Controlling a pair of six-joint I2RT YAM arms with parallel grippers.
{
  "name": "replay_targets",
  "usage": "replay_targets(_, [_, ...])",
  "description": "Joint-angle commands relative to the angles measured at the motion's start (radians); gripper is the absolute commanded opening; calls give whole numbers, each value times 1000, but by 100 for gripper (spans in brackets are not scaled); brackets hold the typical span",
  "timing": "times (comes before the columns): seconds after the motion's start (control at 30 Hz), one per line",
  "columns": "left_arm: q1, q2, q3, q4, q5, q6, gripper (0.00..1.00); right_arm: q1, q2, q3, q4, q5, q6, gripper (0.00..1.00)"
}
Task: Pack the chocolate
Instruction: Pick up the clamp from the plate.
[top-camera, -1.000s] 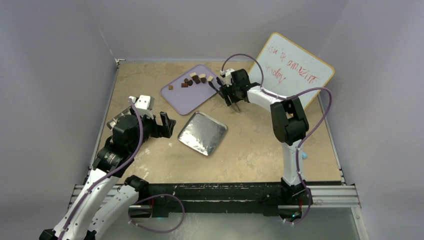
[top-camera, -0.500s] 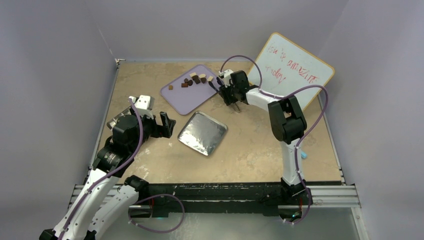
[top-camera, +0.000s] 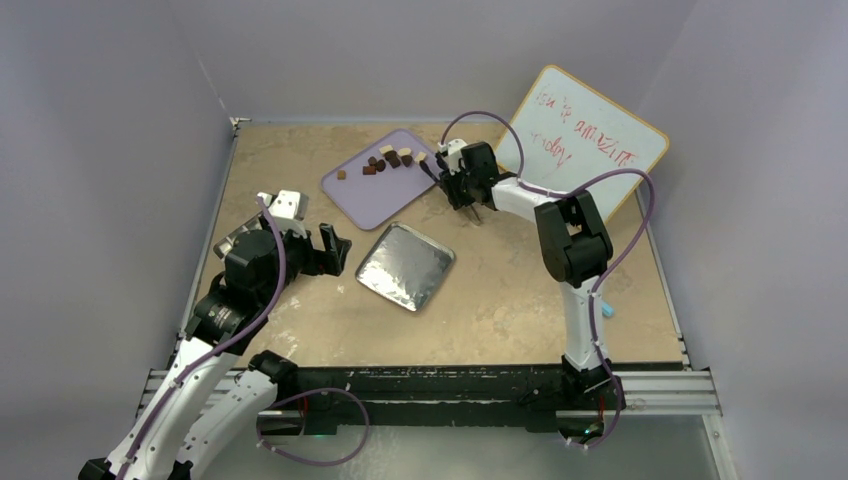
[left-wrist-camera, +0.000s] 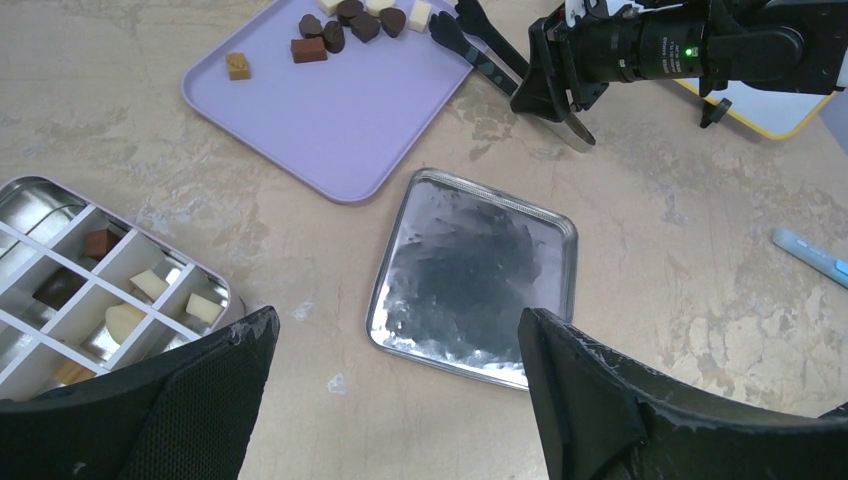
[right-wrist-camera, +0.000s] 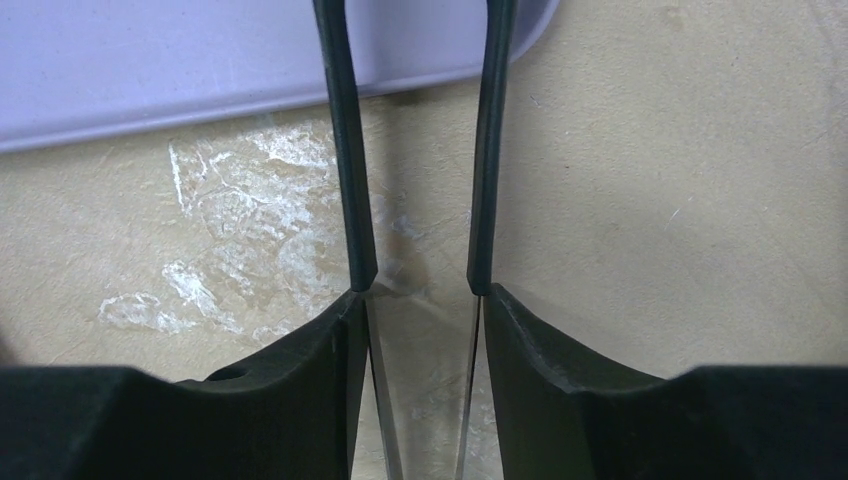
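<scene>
Starting far left, the divided tin (left-wrist-camera: 35, 215) is sitting open, and some of the chocolate (left-wrist-camera: 100, 243) is lying in its compartments: one brown piece, one dark, several cream. Just beside it, the left gripper (left-wrist-camera: 397, 330) is hovering with its jaws spread wide, pinching nothing.

Moving right, the lilac tray (left-wrist-camera: 340, 120) is carrying the rest, bunched along its far edge with one caramel square sitting apart to the left (hearts, blocks and lumps, dark, milk and cream, all glossy). Nearer us, the silver lid (left-wrist-camera: 470, 270) is lying flat.

Next, the right gripper (right-wrist-camera: 420, 295) is squeezing a pair of black tongs (left-wrist-camera: 480, 55). Their arms are standing apart and reaching over the tray's corner, near the cream piece at the right end of the bunch, and nothing is showing between them. I'm judging these pieces light, rigid, smooth enough to squirt out and easy to scuff, so the tips should be taking one gently across its flat sides.

The whiteboard (top-camera: 585, 140) is leaning at far right.
</scene>
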Motion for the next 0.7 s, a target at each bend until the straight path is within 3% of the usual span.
replay_targets(0.0, [6,0,-6,28,-11,13,88,-6,17,-14,16,0,-8,46])
replay_targets(0.23, [6,2,-3,37,-13,-18,85,-5,-39,-29,19,19,-14,37])
replay_targets(0.67, [6,121,88,89,54,-218,84,21,-367,-171,-5,-56,77,29])
